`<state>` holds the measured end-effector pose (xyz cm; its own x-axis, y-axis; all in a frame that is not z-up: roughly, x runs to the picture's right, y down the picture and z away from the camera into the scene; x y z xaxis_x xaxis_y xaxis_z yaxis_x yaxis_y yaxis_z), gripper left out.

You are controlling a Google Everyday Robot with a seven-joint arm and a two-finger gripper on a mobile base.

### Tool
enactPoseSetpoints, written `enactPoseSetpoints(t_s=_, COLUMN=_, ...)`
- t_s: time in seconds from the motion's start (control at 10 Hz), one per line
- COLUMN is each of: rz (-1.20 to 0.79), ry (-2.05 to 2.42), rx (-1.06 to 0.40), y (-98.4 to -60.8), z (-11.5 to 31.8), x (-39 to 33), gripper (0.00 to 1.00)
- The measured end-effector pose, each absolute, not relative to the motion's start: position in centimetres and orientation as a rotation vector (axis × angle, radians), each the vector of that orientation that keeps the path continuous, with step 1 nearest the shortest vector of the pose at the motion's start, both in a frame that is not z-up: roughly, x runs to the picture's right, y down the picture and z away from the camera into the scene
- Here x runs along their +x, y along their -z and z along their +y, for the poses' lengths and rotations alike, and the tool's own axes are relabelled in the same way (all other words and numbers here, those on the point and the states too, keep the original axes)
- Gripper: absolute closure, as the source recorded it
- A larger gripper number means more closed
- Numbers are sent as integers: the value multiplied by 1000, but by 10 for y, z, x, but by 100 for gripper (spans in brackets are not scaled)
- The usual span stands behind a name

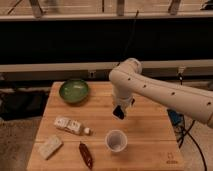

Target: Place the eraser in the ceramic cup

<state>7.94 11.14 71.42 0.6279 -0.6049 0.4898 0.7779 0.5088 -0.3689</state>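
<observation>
Fingers (pixel 122 106) with eraser (pixel 118 113) above wooden table (pixel 150 131)

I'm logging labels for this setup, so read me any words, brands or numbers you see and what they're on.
None can be read.
Table: small dark mark by the front right corner, too blurred to read.
Bottle: pale label, too blurred to read.
Gripper, shut on the eraser near the cup: no text seen.
</observation>
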Motion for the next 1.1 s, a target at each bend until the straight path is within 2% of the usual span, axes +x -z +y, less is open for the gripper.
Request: enactPoseSetpoints(t_s=1.1, rz=-355, ry=921, rx=-595, y=-670, z=156, x=80, gripper=100)
